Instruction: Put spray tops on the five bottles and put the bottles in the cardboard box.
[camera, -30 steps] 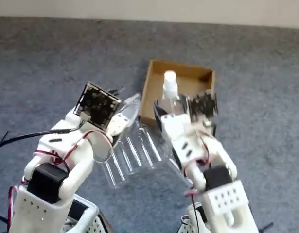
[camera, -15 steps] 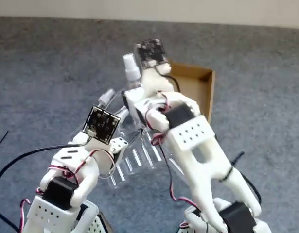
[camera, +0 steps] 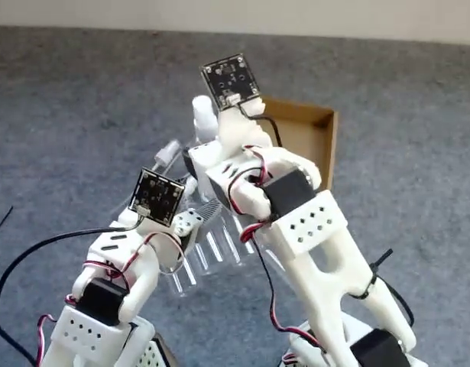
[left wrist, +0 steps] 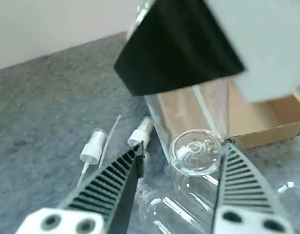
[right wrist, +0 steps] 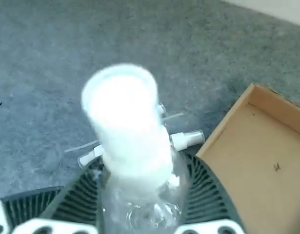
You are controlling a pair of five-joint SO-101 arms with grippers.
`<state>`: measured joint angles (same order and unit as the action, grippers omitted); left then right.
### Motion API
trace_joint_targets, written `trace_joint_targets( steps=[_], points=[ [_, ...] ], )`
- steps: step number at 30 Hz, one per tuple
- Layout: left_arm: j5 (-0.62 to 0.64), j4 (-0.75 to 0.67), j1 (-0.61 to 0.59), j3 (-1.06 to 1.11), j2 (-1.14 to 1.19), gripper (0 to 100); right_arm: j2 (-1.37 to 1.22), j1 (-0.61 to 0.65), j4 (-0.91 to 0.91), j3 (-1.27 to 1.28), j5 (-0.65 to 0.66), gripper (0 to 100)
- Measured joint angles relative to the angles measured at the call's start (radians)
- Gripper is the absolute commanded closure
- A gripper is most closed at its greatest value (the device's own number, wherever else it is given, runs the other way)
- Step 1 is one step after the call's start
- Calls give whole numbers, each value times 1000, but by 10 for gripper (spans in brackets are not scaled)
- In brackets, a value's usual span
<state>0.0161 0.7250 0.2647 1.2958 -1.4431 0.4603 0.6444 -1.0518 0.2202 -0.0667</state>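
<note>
The right gripper [right wrist: 142, 171] is clamped on a clear bottle [right wrist: 140, 210] that carries a white spray top [right wrist: 124, 122], holding it roughly upright in the air near the cardboard box [camera: 315, 136]. The left gripper [left wrist: 184, 145] has its jaws spread, with the held bottle's round base between them; I cannot tell whether they touch it. Three loose spray tops [left wrist: 92, 147] and other bottles [camera: 212, 246] lie on the grey carpet [camera: 82, 115].

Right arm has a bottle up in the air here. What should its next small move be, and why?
Probably swing the right gripper sideways until it is over the cardboard box. The bottle already wears its spray top, the fingers are shut on it, and it hangs above the grey surface beside the box, not above it.
</note>
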Motion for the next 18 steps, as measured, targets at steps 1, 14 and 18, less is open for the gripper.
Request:
trace_joint_targets(
  steps=[1, 14, 18],
  points=[
    [0, 0, 0, 0, 0, 773, 5, 0, -3, 0, 0, 994],
    [0, 15, -6, 17, -12, 776, -203, -269, 364, 0, -2, 994],
    [0, 15, -21, 29, -12, 776, -407, -305, 591, 0, -2, 994]
  ],
)
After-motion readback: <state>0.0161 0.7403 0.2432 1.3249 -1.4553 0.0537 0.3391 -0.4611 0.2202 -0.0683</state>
